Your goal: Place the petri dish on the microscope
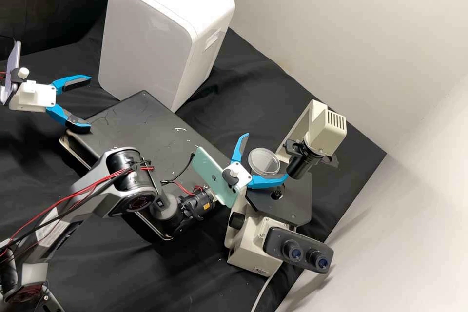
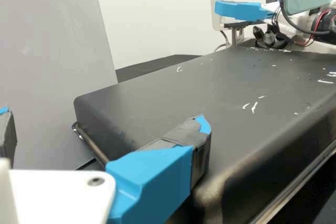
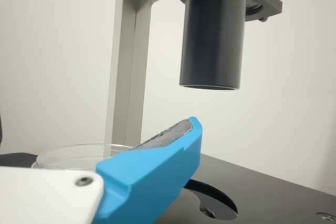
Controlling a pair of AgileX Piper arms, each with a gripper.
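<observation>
My right gripper (image 1: 266, 156) is wide open around the dish (image 1: 263, 161), which rests on the microscope (image 1: 253, 239) stage (image 1: 292, 202), w/ the dark lens barrel (image 3: 212, 35) ahead and higher up. Dish looks like thin clear plastic: v. light, stiff, slick-walled, prob. cracks if squeezed. Best hold is across the side wall, light pressure, kept level. Stage is flat matt black w/ a round hole (image 3: 207, 203).
</observation>
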